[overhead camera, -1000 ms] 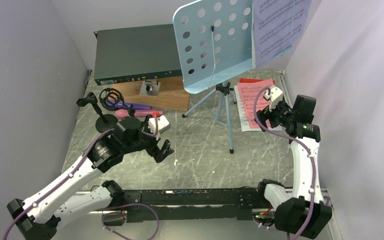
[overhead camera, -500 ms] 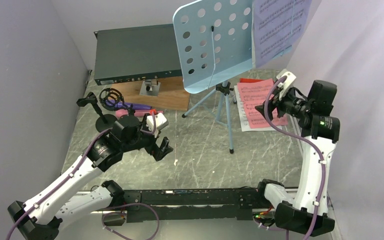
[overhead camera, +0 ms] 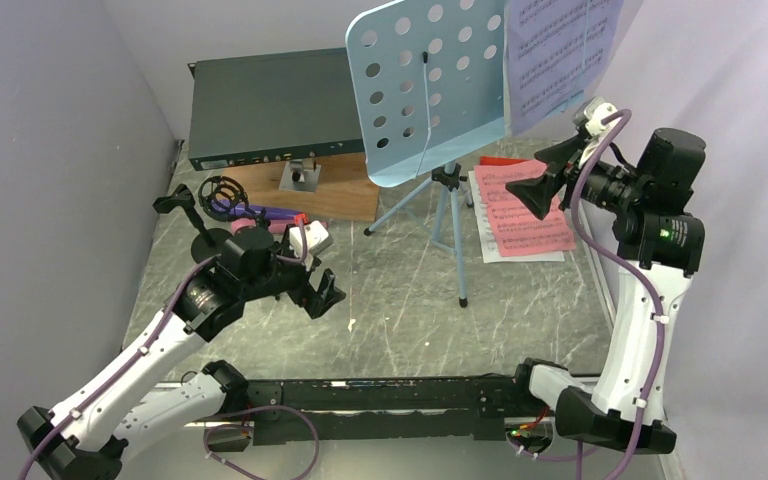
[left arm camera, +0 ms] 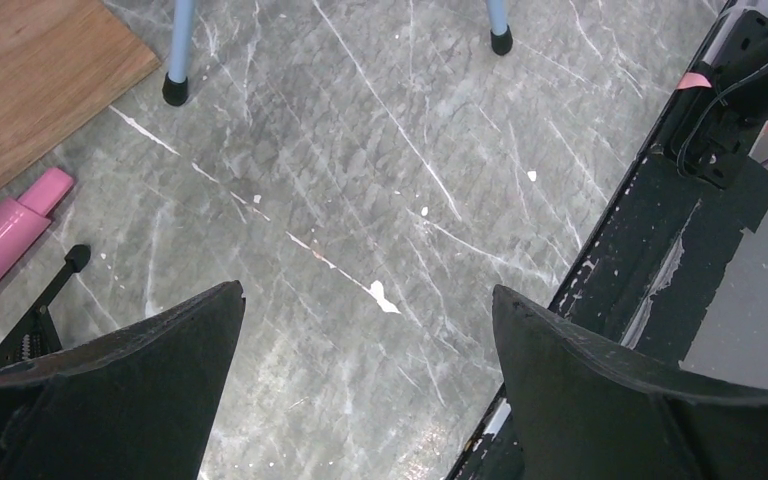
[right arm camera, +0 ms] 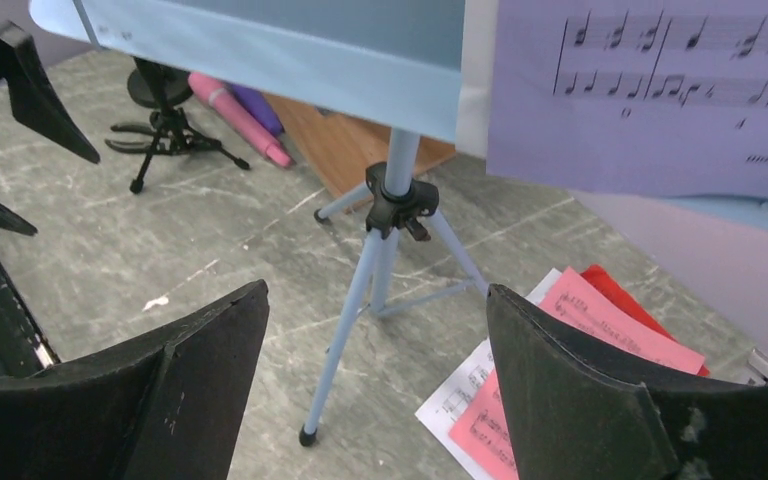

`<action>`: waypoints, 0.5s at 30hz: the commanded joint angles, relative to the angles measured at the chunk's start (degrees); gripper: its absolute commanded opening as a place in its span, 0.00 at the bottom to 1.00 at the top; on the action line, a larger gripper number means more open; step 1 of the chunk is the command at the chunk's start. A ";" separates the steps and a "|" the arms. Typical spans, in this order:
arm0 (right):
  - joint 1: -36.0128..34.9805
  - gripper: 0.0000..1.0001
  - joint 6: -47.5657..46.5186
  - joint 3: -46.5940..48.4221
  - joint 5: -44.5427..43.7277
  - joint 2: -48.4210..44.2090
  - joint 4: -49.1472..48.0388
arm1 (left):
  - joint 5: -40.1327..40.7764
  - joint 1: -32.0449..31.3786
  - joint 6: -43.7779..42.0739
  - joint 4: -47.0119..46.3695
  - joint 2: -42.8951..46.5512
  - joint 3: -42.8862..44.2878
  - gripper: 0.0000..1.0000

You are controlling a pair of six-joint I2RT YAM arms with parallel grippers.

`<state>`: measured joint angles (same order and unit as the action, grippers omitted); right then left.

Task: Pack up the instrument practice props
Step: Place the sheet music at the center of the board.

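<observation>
The light-blue perforated music tripod stands mid-table with a lavender music sheet on its desk. Pink, red and white sheets lie flat to its right. My right gripper hangs open in the air just below the lavender sheet, above the flat sheets, and holds nothing. At the left lie the purple microphone and the pink one, next to the round-base holder and the tripod holder. My left gripper hovers wide open over bare table near them.
A dark green rack box sits at the back, with a brown wooden board carrying a small metal bracket in front of it. Grey walls close both sides. The black base rail runs along the near edge.
My right arm has risen and swung back from over the flat sheets up to the lavender sheet's lower edge. The left gripper has drifted slightly back and left, still open.
</observation>
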<state>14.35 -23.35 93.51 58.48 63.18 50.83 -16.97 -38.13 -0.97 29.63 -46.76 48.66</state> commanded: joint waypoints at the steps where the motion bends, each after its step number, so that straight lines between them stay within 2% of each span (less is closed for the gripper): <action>1: -0.97 0.82 7.61 4.05 -0.67 0.47 -5.54 | -3.92 1.56 0.62 -2.77 0.31 -0.41 1.00; 10: -1.26 0.79 17.21 7.55 -3.16 1.87 -10.77 | -6.11 3.22 2.85 -3.20 -0.09 -0.41 0.99; 15: -1.30 0.77 18.77 8.58 -8.55 2.63 -12.80 | -7.13 3.49 3.00 -3.66 0.18 -0.59 1.00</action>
<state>13.28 -8.38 99.39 54.81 65.30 42.33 -21.26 -35.05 1.17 28.10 -46.87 48.18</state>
